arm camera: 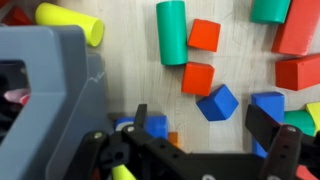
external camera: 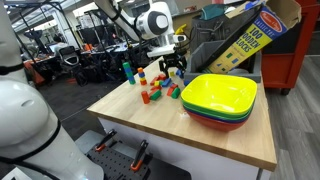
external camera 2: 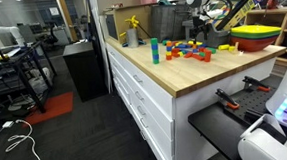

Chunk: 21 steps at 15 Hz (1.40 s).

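Right now my gripper (arm camera: 200, 132) hangs wide open, holding nothing, over the scattered blocks (external camera: 155, 90) on the table (external camera: 235, 140). In the wrist view the blue cube (arm camera: 218, 102) lies just ahead of the gap between my jaws, at twelve o'clock, turned cornerwise. A red cube (arm camera: 198, 78) sits near it at eleven o'clock, and a blue block (arm camera: 268, 106) at three o'clock. To do this well, I judge I should centre over the blue cube, twist my wrist to meet its flat faces, and descend straight so neither finger nudges the neighbours.
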Available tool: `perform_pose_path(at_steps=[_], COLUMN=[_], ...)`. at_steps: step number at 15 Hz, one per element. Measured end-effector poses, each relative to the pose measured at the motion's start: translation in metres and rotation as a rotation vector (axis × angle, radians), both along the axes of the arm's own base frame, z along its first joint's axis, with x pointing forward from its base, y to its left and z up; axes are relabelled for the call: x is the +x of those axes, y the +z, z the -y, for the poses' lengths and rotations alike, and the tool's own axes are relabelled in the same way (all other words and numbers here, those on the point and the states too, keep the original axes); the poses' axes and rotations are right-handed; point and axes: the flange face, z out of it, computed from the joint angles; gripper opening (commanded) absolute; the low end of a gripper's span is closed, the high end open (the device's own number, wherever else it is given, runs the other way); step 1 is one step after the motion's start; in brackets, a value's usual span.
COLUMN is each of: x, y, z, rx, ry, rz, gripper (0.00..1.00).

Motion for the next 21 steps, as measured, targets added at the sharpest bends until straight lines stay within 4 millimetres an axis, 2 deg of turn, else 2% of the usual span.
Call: perform_pose_path(at_steps=[7, 20, 21], x=[-0.003, -0.006, -0.007], y=[-0.023, -0.042, -0.043], z=[0.000, 0.007, 0.009], rx=[0.001, -0.006, -0.006], ry=[-0.044, -0.116, -0.118], rz=[-0.038, -0.066, -0.068], gripper=[1.00, 0.99, 0.75])
